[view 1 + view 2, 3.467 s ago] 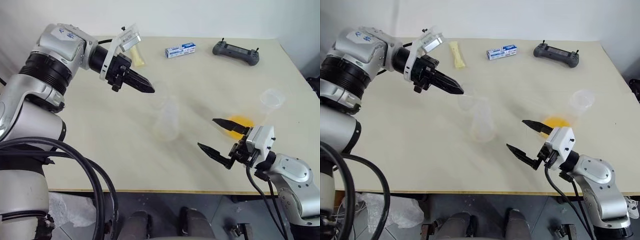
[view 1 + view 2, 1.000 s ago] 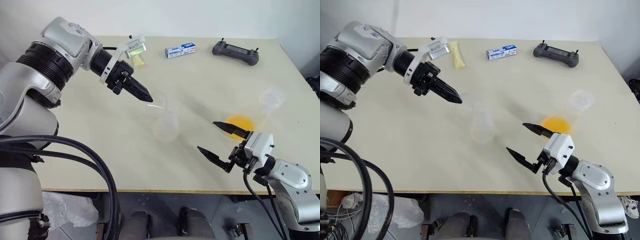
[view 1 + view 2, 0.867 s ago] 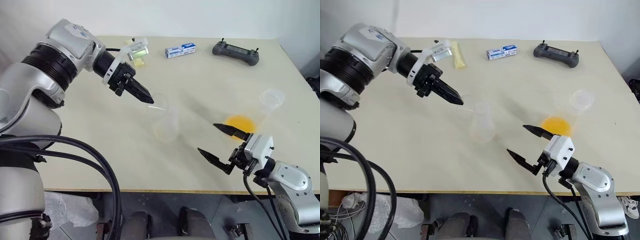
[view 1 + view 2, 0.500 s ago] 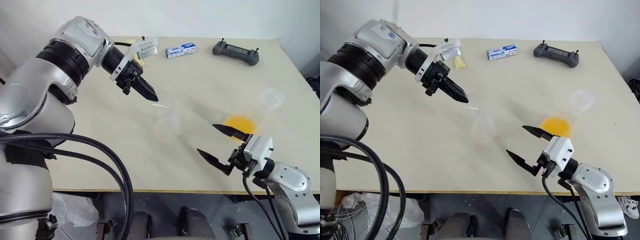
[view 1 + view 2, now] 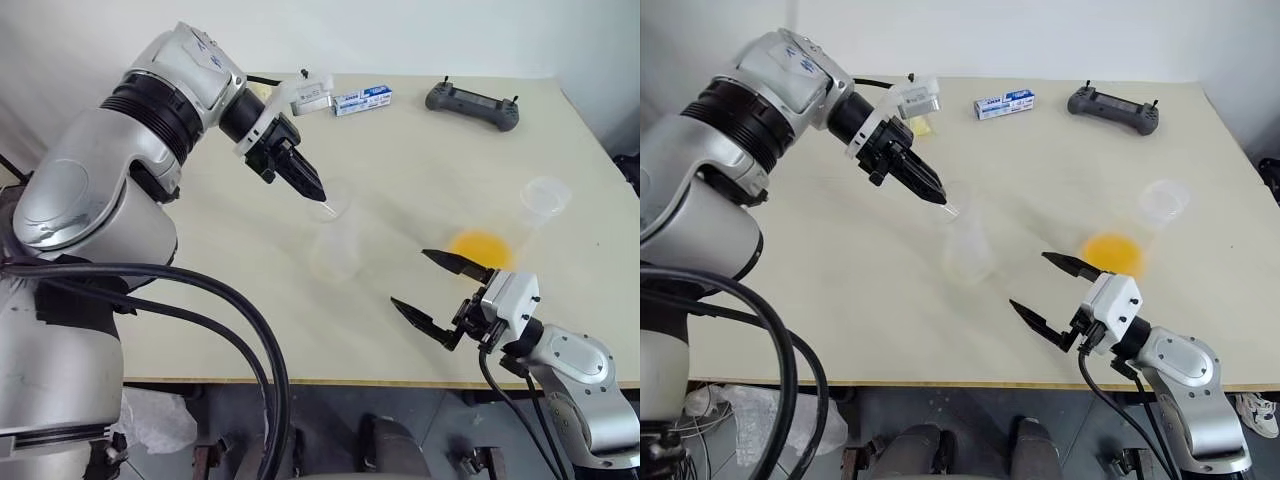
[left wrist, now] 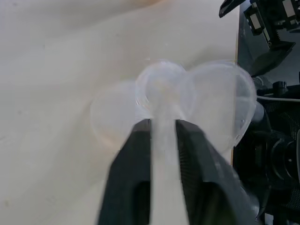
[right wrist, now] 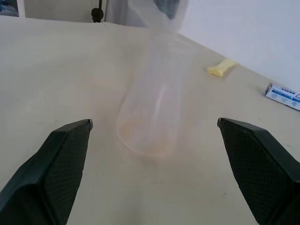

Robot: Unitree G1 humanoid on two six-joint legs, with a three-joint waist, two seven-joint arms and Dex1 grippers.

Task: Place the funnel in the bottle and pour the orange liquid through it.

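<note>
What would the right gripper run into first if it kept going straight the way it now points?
Most likely the bottle: it stands upright, centred between the wide-open fingers of the right gripper in its wrist view, with bare table before it. Depth is hard to judge, but nothing else seems to lie nearer.

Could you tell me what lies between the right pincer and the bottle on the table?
Nothing: in the left eye view, bare tabletop separates the open right pincer from the bottle.

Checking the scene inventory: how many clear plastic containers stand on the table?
2. The bottle stands mid-table under the left gripper; a cup holding orange liquid sits at the table's right edge.
</note>
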